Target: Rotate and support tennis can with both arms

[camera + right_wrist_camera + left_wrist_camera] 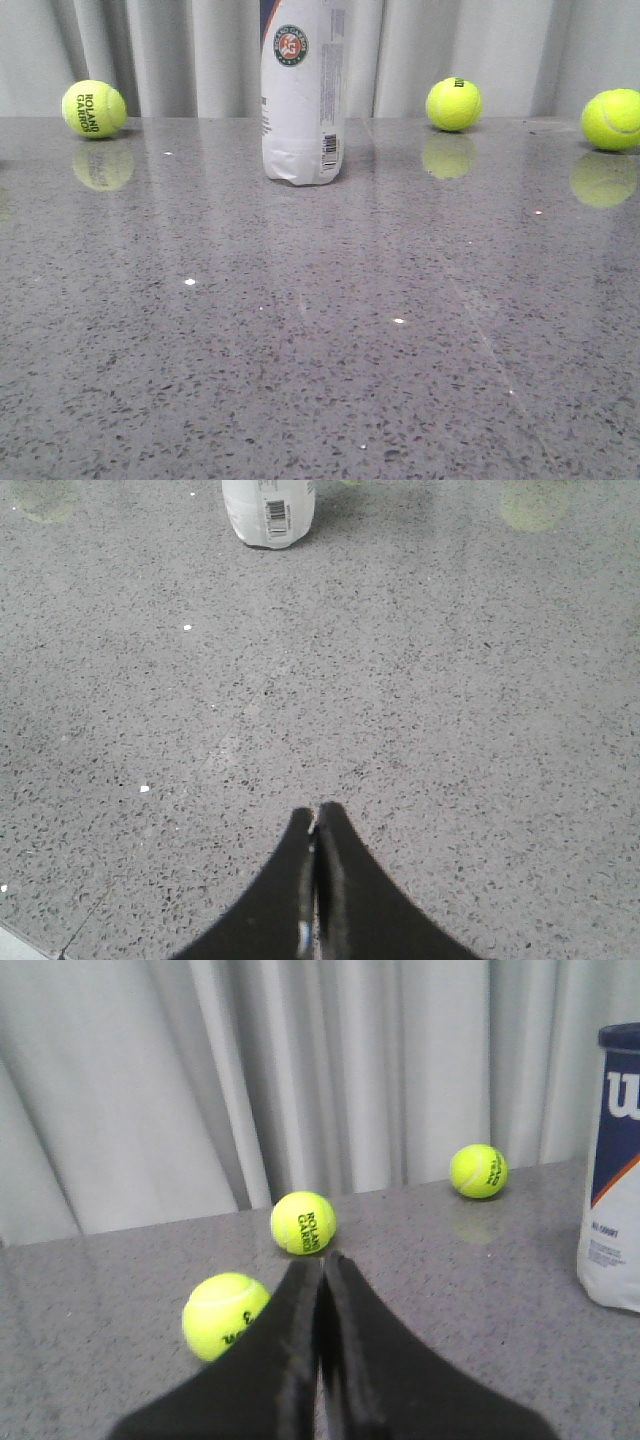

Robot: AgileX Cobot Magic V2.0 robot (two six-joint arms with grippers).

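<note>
The tennis can (303, 95) stands upright at the back middle of the grey table, white with a navy band, round logo and barcode. It also shows in the left wrist view (613, 1170) and in the right wrist view (268, 510). My left gripper (322, 1260) is shut and empty, well away from the can, with tennis balls beyond its tips. My right gripper (315, 815) is shut and empty above bare table, far from the can. Neither gripper shows in the front view.
Three yellow tennis balls lie along the back of the table: one far left (93, 108), one right of the can (453, 104), one at the right edge (612, 119). A grey curtain (170, 50) hangs behind. The table (320, 350) is speckled grey stone.
</note>
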